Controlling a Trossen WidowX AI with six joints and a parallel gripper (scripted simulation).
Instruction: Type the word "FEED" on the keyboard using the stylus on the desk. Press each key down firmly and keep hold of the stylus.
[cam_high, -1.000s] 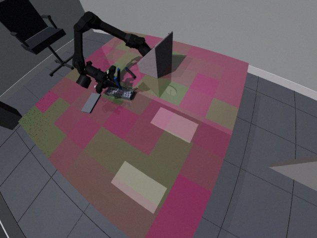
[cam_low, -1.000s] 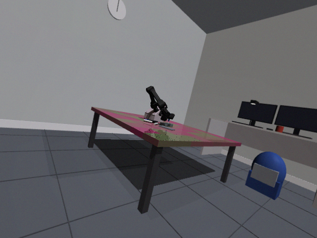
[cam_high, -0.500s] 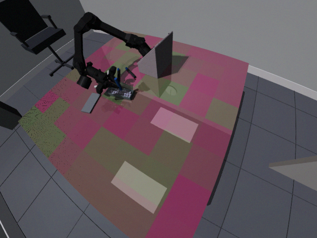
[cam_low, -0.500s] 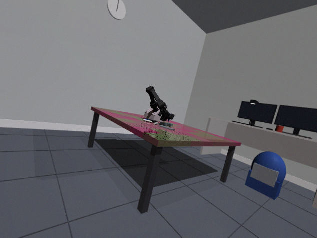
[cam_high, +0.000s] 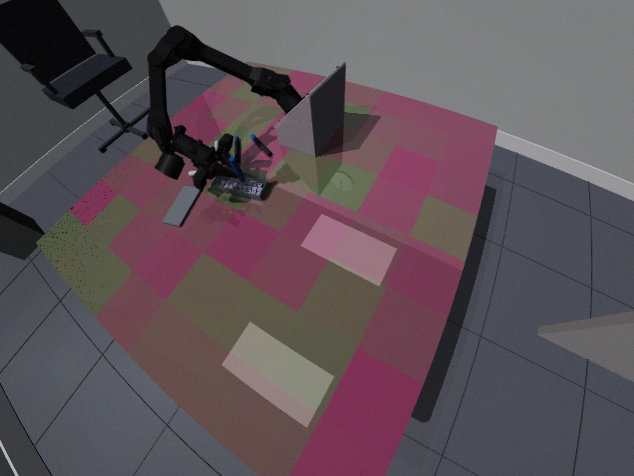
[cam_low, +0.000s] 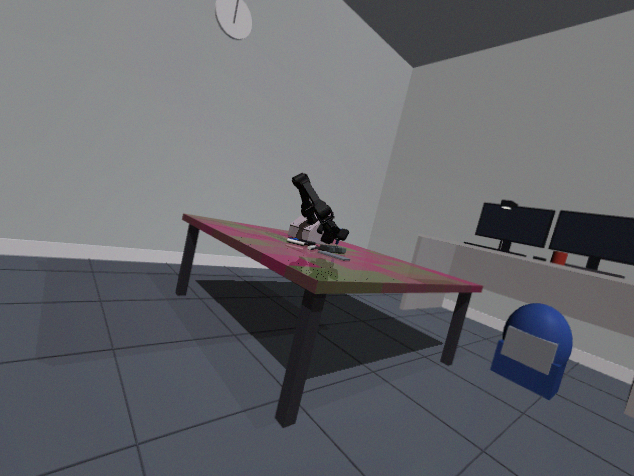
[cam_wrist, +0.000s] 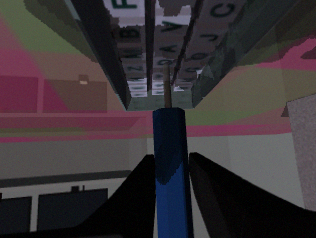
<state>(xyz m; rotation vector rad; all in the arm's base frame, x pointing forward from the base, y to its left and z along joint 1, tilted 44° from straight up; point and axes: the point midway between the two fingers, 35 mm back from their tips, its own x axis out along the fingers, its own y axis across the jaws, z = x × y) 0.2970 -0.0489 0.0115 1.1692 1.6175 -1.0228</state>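
Observation:
My gripper is shut on the blue stylus, which sticks out past the fingertips with its thin tip pointing at the keyboard. The small keyboard has a dark raised rim and pale lettered keys in rows. In the wrist view the stylus tip overlaps the middle row, beyond the A key. The F key shows at the top edge, left of the tip. Whether the tip touches a key cannot be told. The D key and the E key cannot be made out.
A grey flat slab lies beside the keyboard. One dark pen with a blue end lies behind the keyboard. A tall grey box-like panel stands near the arm's base.

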